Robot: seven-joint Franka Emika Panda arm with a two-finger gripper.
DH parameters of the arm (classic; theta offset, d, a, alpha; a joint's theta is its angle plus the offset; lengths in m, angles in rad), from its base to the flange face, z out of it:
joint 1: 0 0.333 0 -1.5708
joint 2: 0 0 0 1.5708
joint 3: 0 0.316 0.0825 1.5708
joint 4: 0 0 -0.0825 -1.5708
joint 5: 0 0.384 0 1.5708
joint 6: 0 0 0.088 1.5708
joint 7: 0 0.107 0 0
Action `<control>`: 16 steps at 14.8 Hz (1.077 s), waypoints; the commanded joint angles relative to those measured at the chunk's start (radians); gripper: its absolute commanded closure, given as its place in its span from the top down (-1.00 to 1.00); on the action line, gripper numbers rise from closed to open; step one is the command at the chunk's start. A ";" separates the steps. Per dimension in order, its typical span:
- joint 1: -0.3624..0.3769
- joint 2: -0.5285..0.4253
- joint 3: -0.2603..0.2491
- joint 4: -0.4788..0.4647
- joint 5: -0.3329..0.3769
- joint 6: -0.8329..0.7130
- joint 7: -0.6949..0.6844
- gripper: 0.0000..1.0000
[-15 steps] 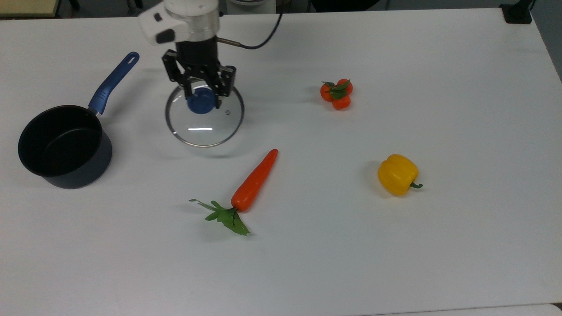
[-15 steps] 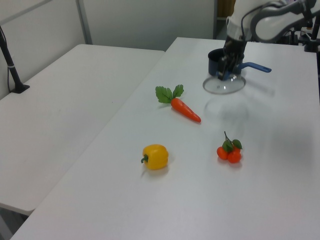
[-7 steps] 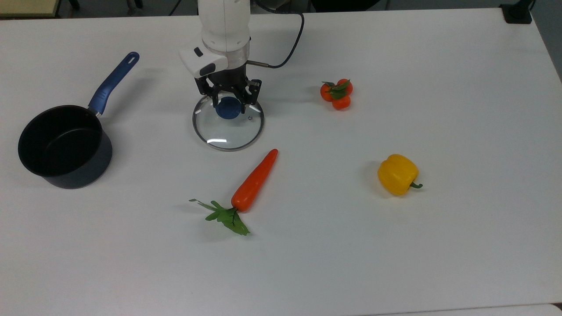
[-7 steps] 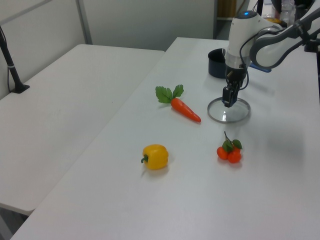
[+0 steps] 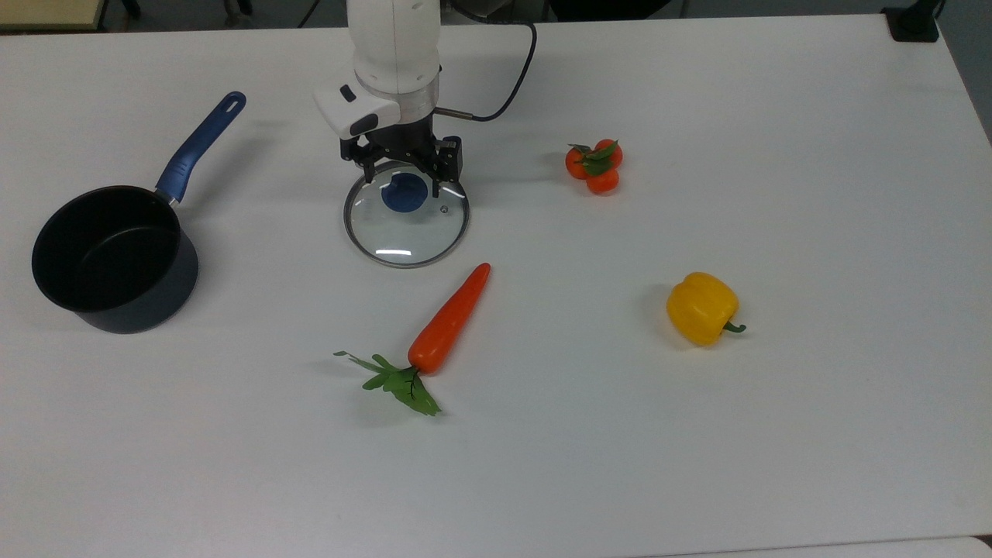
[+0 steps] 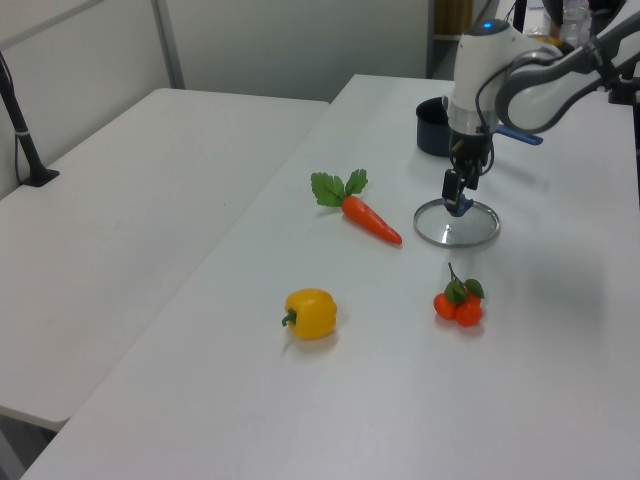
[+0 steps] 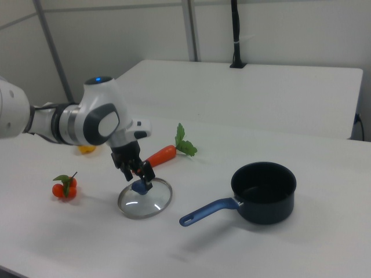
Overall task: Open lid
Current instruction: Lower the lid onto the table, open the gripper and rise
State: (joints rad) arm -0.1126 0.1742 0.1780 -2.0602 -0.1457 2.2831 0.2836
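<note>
The lid (image 5: 407, 229) is a clear glass disc with a metal rim and a blue knob (image 5: 403, 194). It lies flat on the white table, well apart from the dark blue saucepan (image 5: 108, 260). My gripper (image 5: 404, 180) hangs just above the knob, open, with a finger on either side of it and not touching it. In the left view the lid (image 6: 457, 226) sits under the gripper (image 6: 455, 198). The right view shows the gripper (image 7: 138, 174) a little above the lid (image 7: 145, 198), with the saucepan (image 7: 264, 191) to the right view's right.
A carrot (image 5: 449, 319) lies just in front of the lid. A tomato cluster (image 5: 594, 166) and a yellow pepper (image 5: 701, 308) sit further to the top view's right. The saucepan's long handle (image 5: 200, 145) points toward the table's far edge.
The lid was carried to the top view's right and set down on the table. The fingers have since spread off the knob.
</note>
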 commanded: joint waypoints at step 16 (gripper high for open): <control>0.269 -0.214 -0.324 0.462 0.106 -0.764 -0.310 1.00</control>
State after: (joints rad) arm 0.1261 -0.0301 -0.1065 -1.5829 -0.0536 1.5308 -0.0065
